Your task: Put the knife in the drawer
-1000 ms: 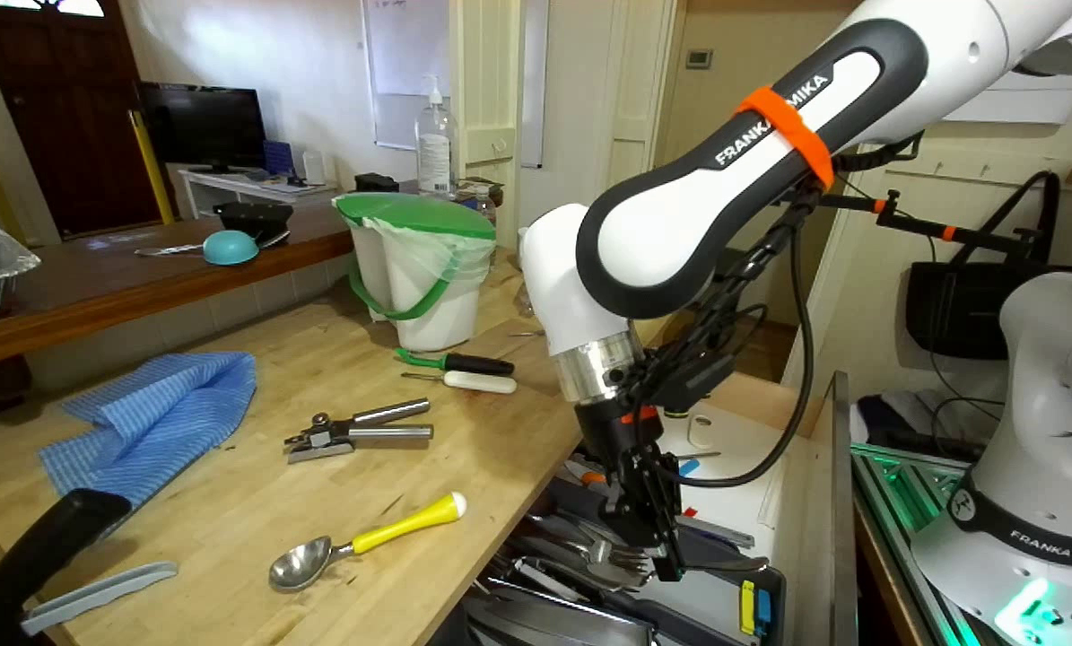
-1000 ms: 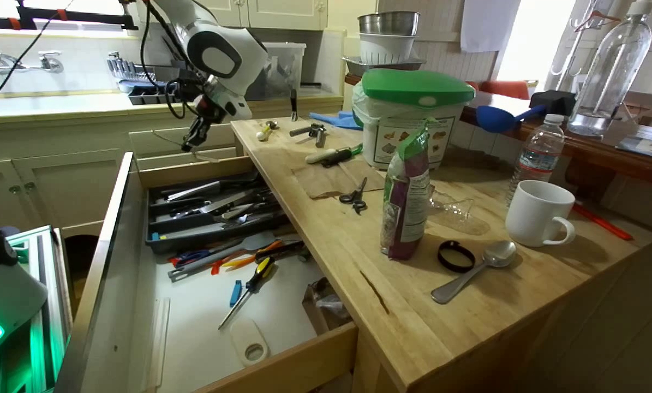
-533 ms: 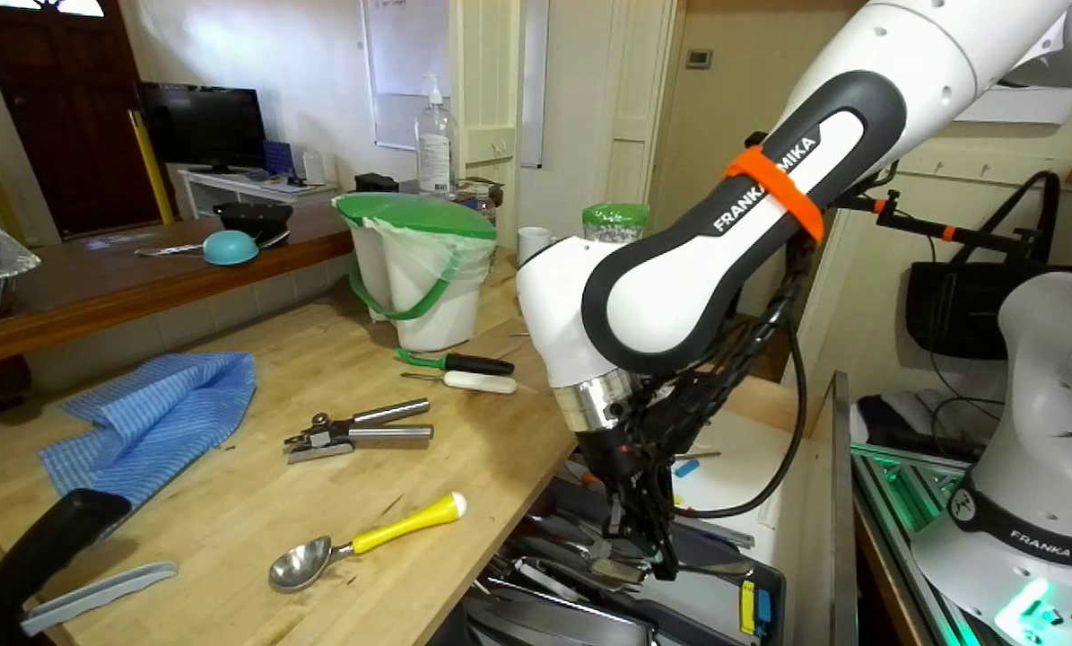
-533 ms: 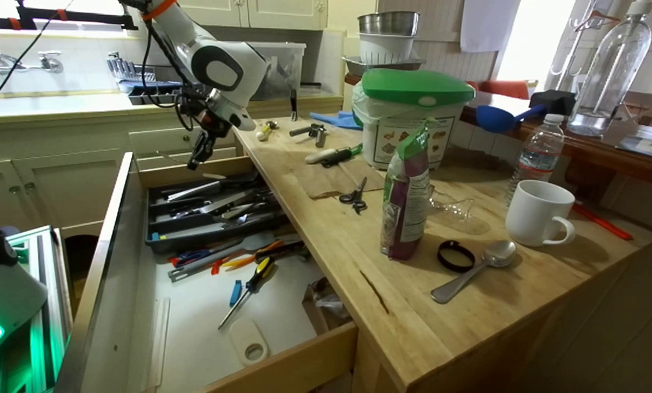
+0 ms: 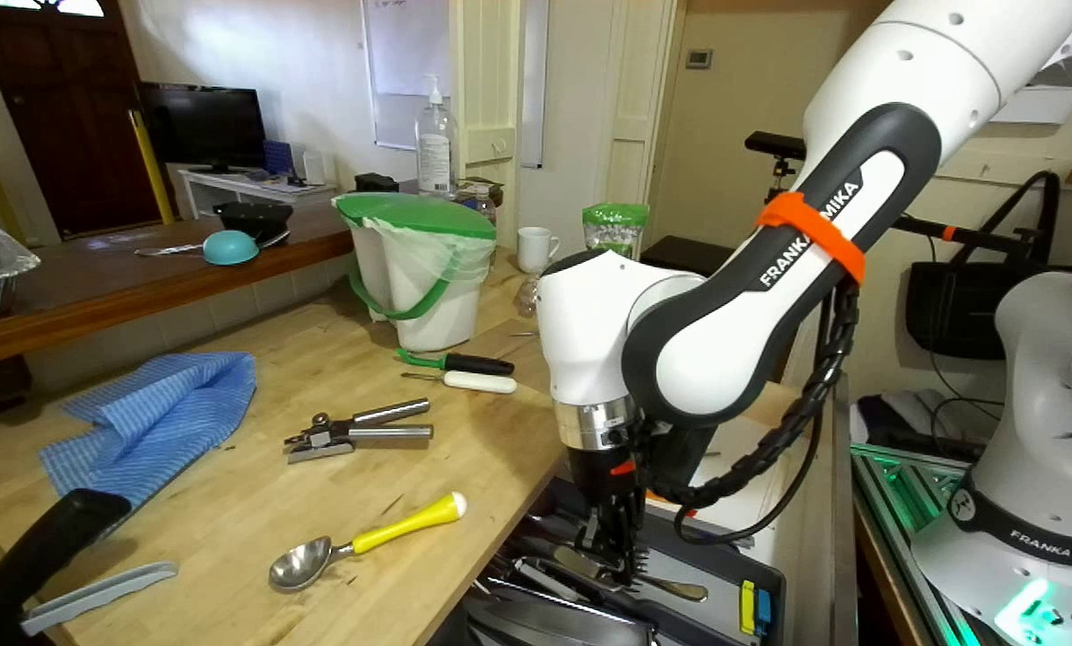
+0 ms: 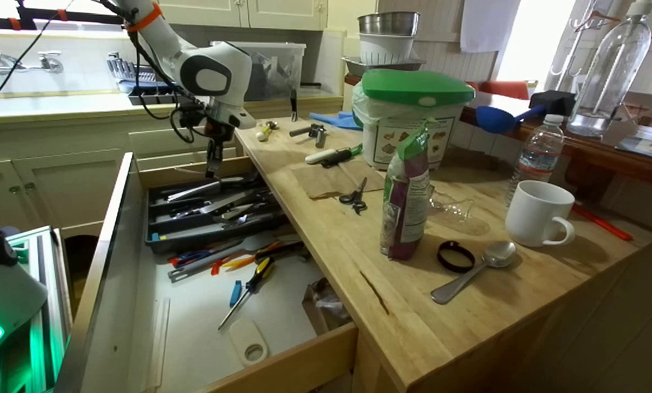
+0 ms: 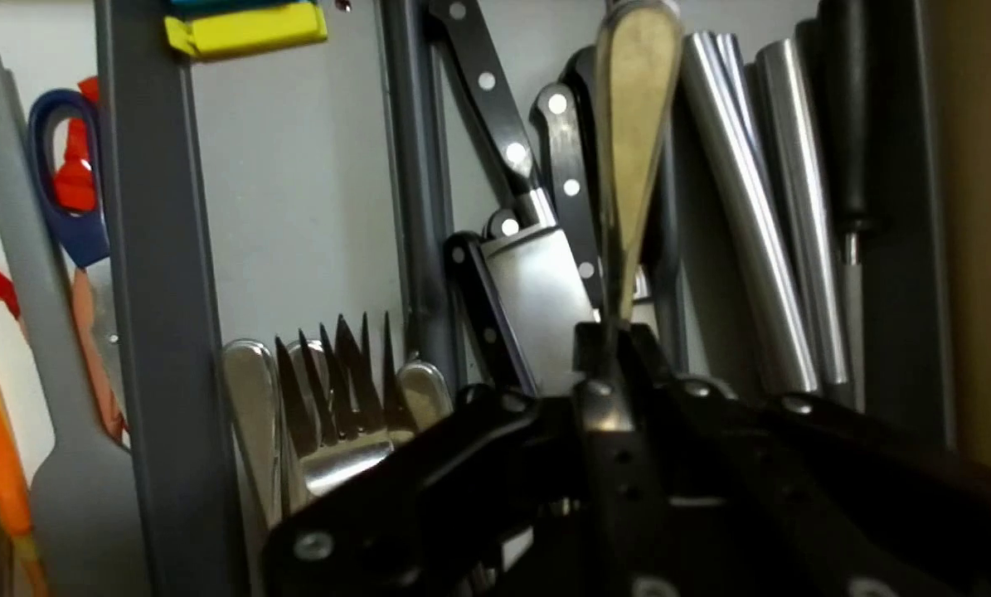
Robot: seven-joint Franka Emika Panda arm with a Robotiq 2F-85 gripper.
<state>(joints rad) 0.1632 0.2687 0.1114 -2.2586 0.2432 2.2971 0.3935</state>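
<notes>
1. We have the knife (image 7: pixel 640 108) in the gripper (image 7: pixel 611 344), over the drawer (image 6: pixel 192 333). Its smooth silver handle sticks out past the fingertips; the opposite end is hidden by the gripper in the wrist view.
2. We see the jaws drawn together on the knife, with only its thickness between them.
3. Beneath is the dark cutlery tray (image 7: pixel 167 332). In the wrist view our knife's handle crosses in front of black-handled knives (image 7: pixel 483 91); whether it touches them we cannot tell.
4. On one side of those we see the compartment with forks (image 7: pixel 346 464) and a yellow clip (image 7: pixel 263 31); on the opposite side, steel tubular handles (image 7: pixel 748 215).
5. Outside the tray, in the drawer, we find a grey spatula (image 7: pixel 89 497), blue-handled scissors (image 7: pixel 85 240) and a yellow-and-black screwdriver (image 6: pixel 260 273).
6. On the wooden counter (image 5: pixel 257 484) we have a yellow-handled scoop (image 5: pixel 401 529), a two-handled metal tool (image 5: pixel 325 433) and a blue striped cloth (image 5: pixel 159 404).
7. Farther along it we see a green-lidded white bucket (image 5: pixel 450 327) and, in an exterior view, a spoon (image 6: pixel 467 277) near a white mug (image 6: pixel 536 213).
</notes>
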